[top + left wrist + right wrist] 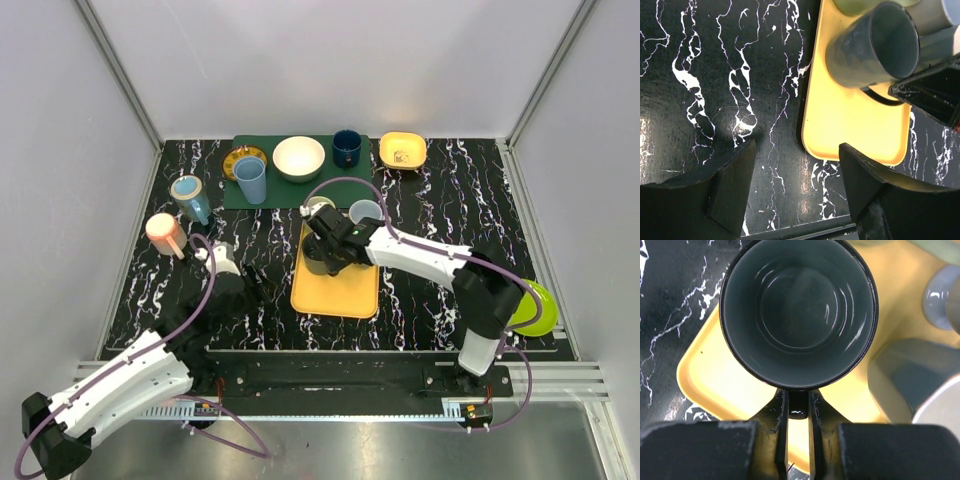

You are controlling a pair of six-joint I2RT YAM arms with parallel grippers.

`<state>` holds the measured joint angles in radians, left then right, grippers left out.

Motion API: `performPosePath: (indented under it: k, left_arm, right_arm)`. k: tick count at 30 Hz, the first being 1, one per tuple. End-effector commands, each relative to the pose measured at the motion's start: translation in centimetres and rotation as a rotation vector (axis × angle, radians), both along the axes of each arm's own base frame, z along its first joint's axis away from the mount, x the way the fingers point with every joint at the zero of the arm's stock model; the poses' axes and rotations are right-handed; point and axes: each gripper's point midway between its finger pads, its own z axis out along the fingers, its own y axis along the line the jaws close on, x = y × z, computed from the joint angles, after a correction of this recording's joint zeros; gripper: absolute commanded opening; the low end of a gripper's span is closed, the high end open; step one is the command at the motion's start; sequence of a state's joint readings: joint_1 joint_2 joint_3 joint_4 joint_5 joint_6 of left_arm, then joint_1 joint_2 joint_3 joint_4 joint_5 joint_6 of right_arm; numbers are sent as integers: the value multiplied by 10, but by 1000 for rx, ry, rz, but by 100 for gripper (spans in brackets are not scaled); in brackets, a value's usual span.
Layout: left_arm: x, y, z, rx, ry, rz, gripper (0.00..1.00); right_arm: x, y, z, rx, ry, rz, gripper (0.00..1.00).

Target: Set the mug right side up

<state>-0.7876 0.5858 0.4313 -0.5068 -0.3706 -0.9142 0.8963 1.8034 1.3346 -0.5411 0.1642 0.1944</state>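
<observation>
The dark grey mug (798, 310) is held over the yellow tray (705, 375), its mouth facing the right wrist camera. My right gripper (798, 407) is shut on the mug's black handle, which sits between the two fingers. In the top view the mug (318, 258) is at the tray's (340, 290) far left part, under the right gripper (330, 245). The left wrist view shows the mug (872, 45) tilted, mouth to the right, above the tray (850, 120). My left gripper (797, 195) is open and empty over the black marble table, left of the tray.
Two more cups (365, 212) stand at the tray's far end. A green mat (300, 185) at the back carries a white bowl (299, 157), a blue cup (250, 180) and a dark blue mug (347, 147). A yellow bowl (402, 151), a pink cup (165, 234), a teal cup (188, 196) and a green bowl (538, 308) lie around.
</observation>
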Motion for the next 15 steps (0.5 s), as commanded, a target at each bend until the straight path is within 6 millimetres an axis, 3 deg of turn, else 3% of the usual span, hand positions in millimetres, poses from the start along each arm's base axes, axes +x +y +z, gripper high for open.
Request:
performPosePath:
  k: [1,6,11,12,13,14,15]
  left_arm:
    - [10,3,24,-49,-88,48,70]
    - [14,12,43,-55,-143,87,70]
    - [17,18,63,-101,-201,129,72]
    - [16,19,67,-126,-219,133,73]
    - [18,15,79,-170,-255,123,78]
    - [16,13,91,-224,-296,108,84]
    - [14,6,89,-266,-303,80,90]
  right_arm:
    - [-4,3,58,129,-83,-13,0]
    - [-14,3,81,182,-91,3,0]
    - [-24,9,120,319,-104,13,0]
    - [-27,11,128,360,-98,-1,0]
    - [-31,16,150,447,-114,21,0]
    - [-33,17,156,490,-113,19,0]
    - [-30,22,174,591,-121,2,0]
